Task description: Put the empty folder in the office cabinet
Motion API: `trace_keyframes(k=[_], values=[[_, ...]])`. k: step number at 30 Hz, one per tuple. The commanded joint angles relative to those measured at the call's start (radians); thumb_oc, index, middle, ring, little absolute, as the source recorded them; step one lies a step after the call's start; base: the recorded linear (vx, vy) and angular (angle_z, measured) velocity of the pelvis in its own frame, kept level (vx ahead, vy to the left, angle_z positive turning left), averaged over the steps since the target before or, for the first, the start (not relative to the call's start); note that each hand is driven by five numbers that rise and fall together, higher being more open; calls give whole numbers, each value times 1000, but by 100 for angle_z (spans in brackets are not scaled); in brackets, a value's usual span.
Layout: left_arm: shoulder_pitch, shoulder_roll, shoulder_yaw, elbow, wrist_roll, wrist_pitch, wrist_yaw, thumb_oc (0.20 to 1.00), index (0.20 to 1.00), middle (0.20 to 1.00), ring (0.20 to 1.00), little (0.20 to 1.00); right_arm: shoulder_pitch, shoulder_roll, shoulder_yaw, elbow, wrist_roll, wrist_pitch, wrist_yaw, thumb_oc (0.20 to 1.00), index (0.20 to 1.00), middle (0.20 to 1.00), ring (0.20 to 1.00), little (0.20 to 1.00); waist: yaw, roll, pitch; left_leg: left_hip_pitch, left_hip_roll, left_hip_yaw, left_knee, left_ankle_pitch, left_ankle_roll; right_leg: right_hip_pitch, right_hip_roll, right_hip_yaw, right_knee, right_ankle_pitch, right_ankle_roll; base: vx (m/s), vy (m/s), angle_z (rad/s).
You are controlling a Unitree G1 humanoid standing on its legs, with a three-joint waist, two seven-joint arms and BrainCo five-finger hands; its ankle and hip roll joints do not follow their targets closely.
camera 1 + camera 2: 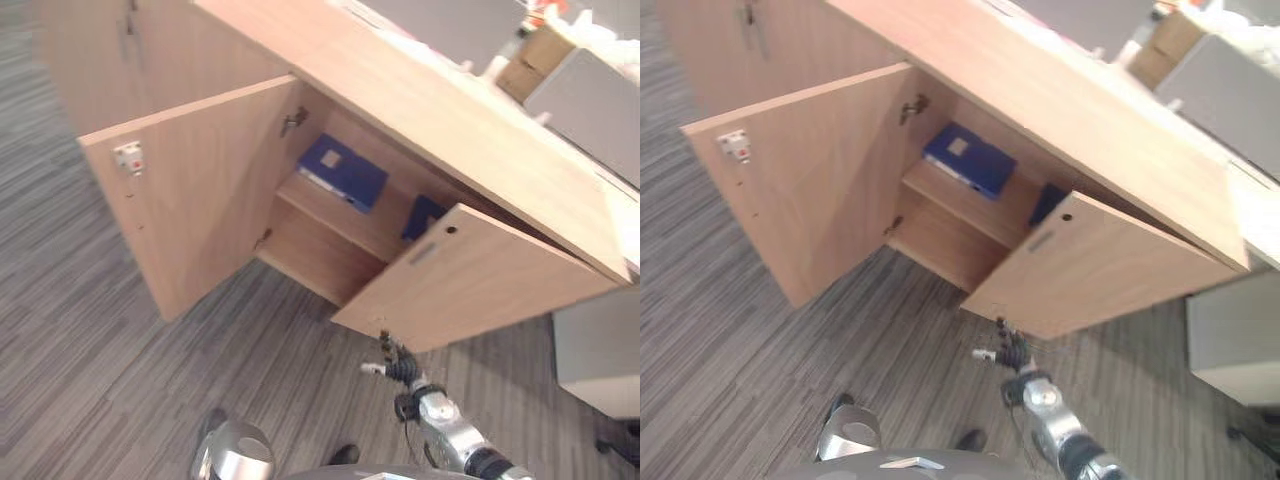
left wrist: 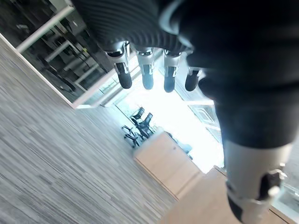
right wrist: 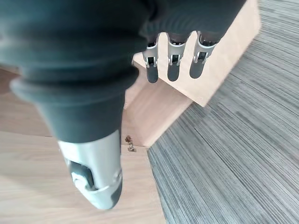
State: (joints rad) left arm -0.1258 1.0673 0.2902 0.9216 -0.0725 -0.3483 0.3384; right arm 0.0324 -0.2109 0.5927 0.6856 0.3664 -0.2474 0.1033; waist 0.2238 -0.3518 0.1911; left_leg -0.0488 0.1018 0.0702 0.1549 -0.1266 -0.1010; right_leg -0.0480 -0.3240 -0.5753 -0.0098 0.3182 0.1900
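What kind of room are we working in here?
Most likely an office: a wooden cabinet with both doors open, a blue folder lying on its shelf, grey striped carpet, and office chairs in the left wrist view.

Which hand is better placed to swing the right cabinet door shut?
Probably the right hand: it hangs open just below the right door. The left hand, also open, shows away from the cabinet.

dark ribbed wrist cover, silver dark-tipped fingers (image 3: 172, 61), silver-grey arms
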Motion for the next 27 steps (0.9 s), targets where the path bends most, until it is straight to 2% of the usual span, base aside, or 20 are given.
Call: trace_keyframes(k=[1, 3, 5, 7, 11, 14, 18, 20, 21, 22, 23, 24, 26, 27], values=[[-19, 99, -42, -21, 6, -20, -57, 1000, 1000, 1000, 1000, 1000, 16, -136, -43, 28, -65, -33, 42, 1000, 1000, 1000, 1000, 1000, 1, 37, -7, 124, -19, 56, -216, 78, 9, -19, -12, 34, -56, 2, 72, 16, -39, -16], [-88, 157, -95, 12, -4, -19, -110, 1000, 1000, 1000, 1000, 1000, 120, -168, -97, 32, -94, -25, 59, 1000, 1000, 1000, 1000, 1000, -72, 4, -21, 136, -5, 77, -217, 73, 4, -37, 3, 69, -54, 16, 72, 11, -44, -17], [-99, 158, -106, 16, -5, -20, -110, 1000, 1000, 1000, 1000, 1000, 122, -167, -101, 31, -94, -25, 59, 1000, 1000, 1000, 1000, 1000, -67, 4, -21, 136, -4, 78, -217, 73, 4, -38, 4, 70, -54, 16, 72, 3, -16, -19], [-141, 188, -141, 57, -12, -16, -155, 1000, 1000, 1000, 1000, 1000, 210, -177, -151, 28, -103, -19, 75, 1000, 1000, 1000, 1000, 1000, -132, -23, -39, 160, 5, 110, -219, 65, 3, -50, 20, 107, -54, 31, 72, 10, -21, -35], [-169, 160, -185, 89, -24, -15, -202, 1000, 1000, 1000, 1000, 1000, 251, -156, -208, 57, -70, -12, 83, 1000, 1000, 1000, 1000, 1000, -191, -39, -68, 207, 11, 160, -230, 53, 2, -59, 40, 158, -52, 42, 72, 15, 15, -50], [-155, 109, -199, 57, -45, -14, -233, 1000, 1000, 1000, 1000, 1000, 250, -143, -235, 63, -48, -10, 80, 1000, 1000, 1000, 1000, 1000, -215, -43, -77, 235, 8, 189, -233, 43, 5, -64, 46, 185, -51, 51, 72, 8, 24, -24], [-120, 30, -203, 23, -97, -12, -280, 1000, 1000, 1000, 1000, 1000, 242, -130, -259, 67, -36, -4, 79, 1000, 1000, 1000, 1000, 1000, -235, -32, -78, 258, -3, 215, -234, 35, 9, -70, 46, 208, -47, 60, 72, -14, 41, -20], [-81, -68, -216, 15, -124, -10, -309, 1000, 1000, 1000, 1000, 1000, 240, -116, -278, 70, -44, -3, 79, 1000, 1000, 1000, 1000, 1000, -263, -21, -76, 267, -18, 216, -236, 40, 17, -86, 40, 251, -25, 79, 72, -25, 40, -17], [-70, -106, -226, 16, -127, -5, -312, 1000, 1000, 1000, 1000, 1000, 244, -110, -284, 68, -44, -2, 79, 1000, 1000, 1000, 1000, 1000, -273, -8, -73, 272, -13, 216, -235, 36, 19, -88, 48, 276, -12, 69, 72, 0, 0, 0], [-71, -106, -226, 16, -127, -5, -312, 1000, 1000, 1000, 1000, 1000, 244, -109, -284, 68, -44, -1, 79, 1000, 1000, 1000, 1000, 1000, -275, -13, -76, 267, -18, 214, -236, 41, 21, -94, 42, 277, -11, 70, 72, -34, 34, 4], [-54, -172, -248, 22, -135, -3, -327, 1000, 1000, 1000, 1000, 1000, 247, -99, -295, 77, -44, -1, 77, 1000, 1000, 1000, 1000, 1000, -293, 8, -76, 268, -16, 220, -236, 43, 27, -103, 47, 334, 20, 46, 72, -43, 24, 6], [-54, -172, -248, 22, -135, -3, -327, 1000, 1000, 1000, 1000, 1000, 247, -99, -295, 77, -44, -1, 77, 1000, 1000, 1000, 1000, 1000, -293, 8, -76, 268, -16, 220, -236, 43, 27, -103, 47, 334, 20, 46, 72, -62, 41, 2], [-42, -271, -269, 76, -157, 0, -348, 1000, 1000, 1000, 1000, 1000, 251, -93, -313, 86, -45, 0, 78, 1000, 1000, 1000, 1000, 1000, -311, 46, -84, 268, -13, 233, -232, 44, 35, -96, 60, 418, 52, -6, 67, -69, 58, -15], [-34, -302, -269, 91, -168, 4, -356, 1000, 1000, 1000, 1000, 1000, 254, -93, -321, 87, -51, -1, 78, 1000, 1000, 1000, 1000, 1000, -315, 55, -95, 262, -16, 238, -231, 47, 36, -90, 60, 435, 57, -19, 64, -46, 45, -20]])
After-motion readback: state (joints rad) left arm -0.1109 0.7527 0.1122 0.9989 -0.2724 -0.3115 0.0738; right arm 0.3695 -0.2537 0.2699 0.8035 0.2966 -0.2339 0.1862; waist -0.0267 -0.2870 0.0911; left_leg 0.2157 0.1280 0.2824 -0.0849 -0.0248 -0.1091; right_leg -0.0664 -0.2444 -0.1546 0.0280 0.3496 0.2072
